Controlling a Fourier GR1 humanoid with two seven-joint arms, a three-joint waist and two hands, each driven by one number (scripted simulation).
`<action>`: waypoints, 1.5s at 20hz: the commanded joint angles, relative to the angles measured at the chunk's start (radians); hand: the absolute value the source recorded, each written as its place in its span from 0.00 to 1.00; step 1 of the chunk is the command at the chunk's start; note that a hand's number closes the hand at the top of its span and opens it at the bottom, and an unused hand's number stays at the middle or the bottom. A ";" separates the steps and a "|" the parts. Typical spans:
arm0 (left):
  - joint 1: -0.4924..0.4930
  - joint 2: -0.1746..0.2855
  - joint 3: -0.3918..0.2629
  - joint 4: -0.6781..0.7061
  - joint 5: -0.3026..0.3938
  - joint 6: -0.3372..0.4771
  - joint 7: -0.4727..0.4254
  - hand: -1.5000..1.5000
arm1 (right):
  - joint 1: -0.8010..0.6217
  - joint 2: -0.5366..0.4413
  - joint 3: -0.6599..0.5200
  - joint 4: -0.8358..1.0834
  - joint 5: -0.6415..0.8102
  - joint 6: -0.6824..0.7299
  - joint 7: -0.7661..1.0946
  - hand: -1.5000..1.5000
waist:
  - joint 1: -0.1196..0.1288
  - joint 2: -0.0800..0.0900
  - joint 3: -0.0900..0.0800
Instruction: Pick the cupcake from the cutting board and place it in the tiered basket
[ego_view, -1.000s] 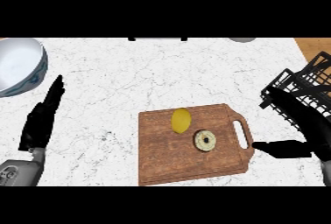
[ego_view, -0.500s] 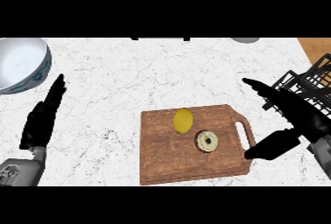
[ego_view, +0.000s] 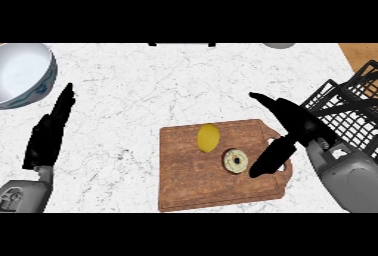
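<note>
A wooden cutting board (ego_view: 207, 185) lies on the marble counter. On it sits the cupcake (ego_view: 235, 160), seen from above as a pale ring with a dark centre, beside a yellow lemon (ego_view: 209, 137). My right hand (ego_view: 295, 129) hovers open just right of the cupcake, over the board's handle end, its thumb pointing down toward the cupcake and its fingers stretched up-left. The black wire tiered basket (ego_view: 353, 107) stands at the right edge. My left hand (ego_view: 49, 131) rests open at the left, fingers up.
A large white bowl with a blue-patterned rim (ego_view: 22, 75) sits at the upper left. A grey round object (ego_view: 279, 45) and a dark item (ego_view: 182, 44) show at the counter's far edge. Wooden floor shows at the top right.
My right hand has moved left from near the basket to over the board's handle end, its fingers spreading beside the cupcake. Left hand, cupcake and lemon have stayed where they were.
</note>
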 joint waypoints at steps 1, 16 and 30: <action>0.059 -0.016 -0.010 -0.063 -0.018 -0.004 0.011 0.50 | -0.008 0.008 0.001 0.012 0.004 0.082 0.099 0.00 | -0.002 -0.002 0.001; -0.024 -0.056 0.060 0.050 -0.060 -0.042 -0.019 0.50 | 0.054 0.130 0.090 0.086 0.269 0.110 0.007 0.00 | -0.008 0.000 0.001; 0.007 -0.063 0.109 -0.073 -0.073 -0.101 0.077 0.50 | 0.220 0.180 0.074 -0.046 0.426 0.167 0.019 0.00 | -0.009 -0.003 0.001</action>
